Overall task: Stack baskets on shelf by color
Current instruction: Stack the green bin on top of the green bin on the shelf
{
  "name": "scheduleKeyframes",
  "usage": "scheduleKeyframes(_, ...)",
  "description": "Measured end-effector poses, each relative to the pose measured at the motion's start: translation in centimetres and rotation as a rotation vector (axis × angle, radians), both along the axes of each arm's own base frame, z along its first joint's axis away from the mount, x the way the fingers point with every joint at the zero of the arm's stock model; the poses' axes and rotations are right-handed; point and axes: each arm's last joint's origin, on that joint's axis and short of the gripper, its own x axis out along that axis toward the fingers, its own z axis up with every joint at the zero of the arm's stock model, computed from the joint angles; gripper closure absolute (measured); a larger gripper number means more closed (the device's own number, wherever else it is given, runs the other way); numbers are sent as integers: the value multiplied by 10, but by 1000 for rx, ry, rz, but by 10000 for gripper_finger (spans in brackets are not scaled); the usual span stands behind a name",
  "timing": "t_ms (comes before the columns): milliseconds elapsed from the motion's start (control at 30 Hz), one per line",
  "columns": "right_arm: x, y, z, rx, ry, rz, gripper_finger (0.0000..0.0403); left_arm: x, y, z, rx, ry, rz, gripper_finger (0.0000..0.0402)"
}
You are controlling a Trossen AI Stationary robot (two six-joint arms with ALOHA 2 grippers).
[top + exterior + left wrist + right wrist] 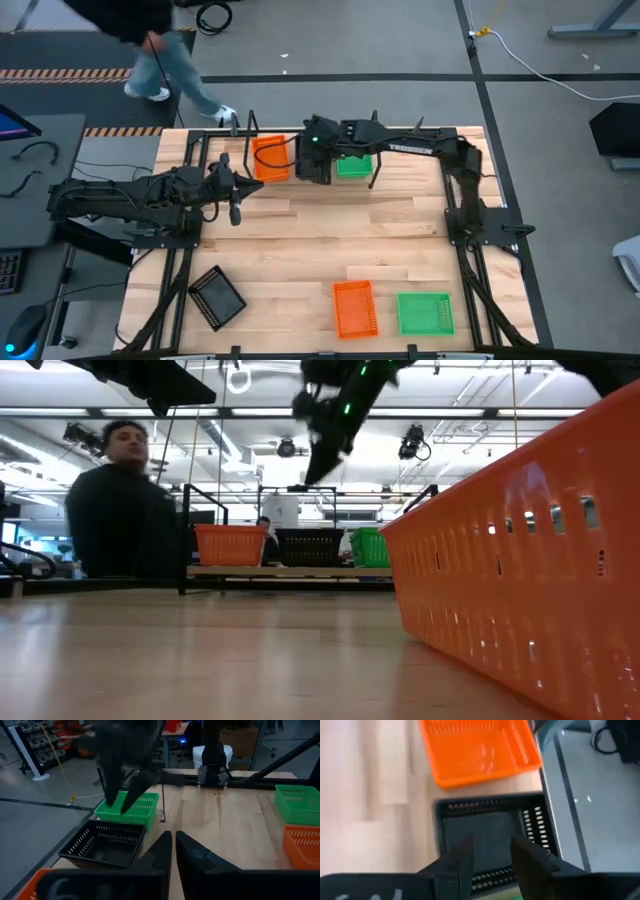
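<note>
Wooden tabletop [300, 255] mid-area open, right tool [487, 851] parted — above black basket [490, 837]

Orange baskets [352, 308], green baskets [425, 312] and black baskets [217, 297] (all mesh-patterned) sit on a pale wooden table [300, 250]; the shelf [290, 571] has black posts.

- Shelf [400, 131]: light wooden board with thin black posts, at the table's far edge.
- On the shelf, side by side: orange basket [270, 157], black basket [309, 546] in the middle, green basket [354, 166]. All upright, open side up.
- On the table's near part: black basket [217, 297], turned askew; orange basket [354, 307]; green basket [425, 312] just beside it. Each lies alone, unstacked.
</note>
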Motion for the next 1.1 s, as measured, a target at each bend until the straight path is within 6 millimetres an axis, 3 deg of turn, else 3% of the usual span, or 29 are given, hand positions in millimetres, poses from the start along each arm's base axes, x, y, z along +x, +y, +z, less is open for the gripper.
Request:
scheduleKeyframes(100, -10, 19, 20, 66, -44, 26, 272, 0, -2, 0, -2, -1, -15, 370)
scheduleKeyframes(267, -18, 49, 24, 167, 10, 57, 272, 1, -6, 1, -46, -23, -30, 362)
scheduleKeyframes(367, -16, 68, 17, 180, 31, 89, 272, 7, -10, -3, -82, -9, -38, 361)
scheduleKeyframes(567, -18, 98, -18, 201, 87, 145, 272, 31, -27, -16, -169, 134, -80, 360)
scheduleKeyframes(767, -36, 107, -48, 218, 113, 130, 272, 41, -54, 12, -328, 435, -12, 354)
scheduleKeyframes(933, -51, 106, -45, 209, 18, 136, 272, 56, -82, 33, -493, 568, 17, 341)
scheduleKeyframes(1100, -67, 98, -33, 175, -62, 155, 272, 58, -104, 21, -662, 809, 128, 324)
